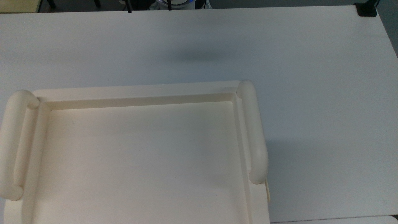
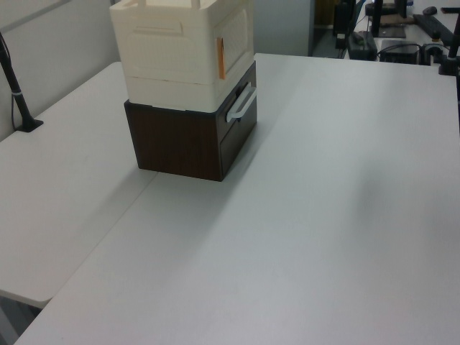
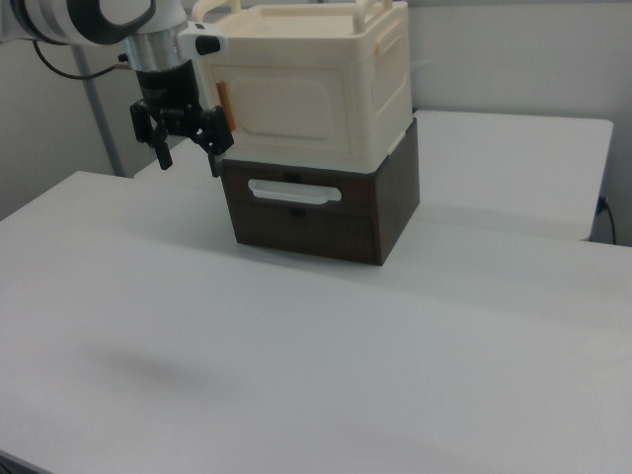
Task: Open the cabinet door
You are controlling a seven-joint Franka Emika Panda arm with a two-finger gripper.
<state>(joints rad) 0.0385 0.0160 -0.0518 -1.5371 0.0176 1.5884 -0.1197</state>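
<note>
While the table (image 3: 296,375) lay bare in front, the stack stood behind it:
Dark drawer unit (image 3: 321,212): on the table, pale handle facing out.
Cabinet door (image 3: 286,109): cream panel, flush against its cabinet atop the drawer unit.
Gripper (image 3: 185,148): fingers spread, holding nothing, beside the door's orange-marked edge, at the right view's left.

**Materials and surface finishes**

The cream cabinet (image 3: 311,84) looks like smooth moulded plastic with a soft sheen, and its door (image 3: 286,109) is the same. The dark brown drawer unit (image 3: 321,207) beneath shows a matt wood-grain finish and a pale, smooth handle (image 3: 288,192). The table (image 2: 323,215) is matt white laminate. The gripper (image 3: 185,133) is matt black.
</note>
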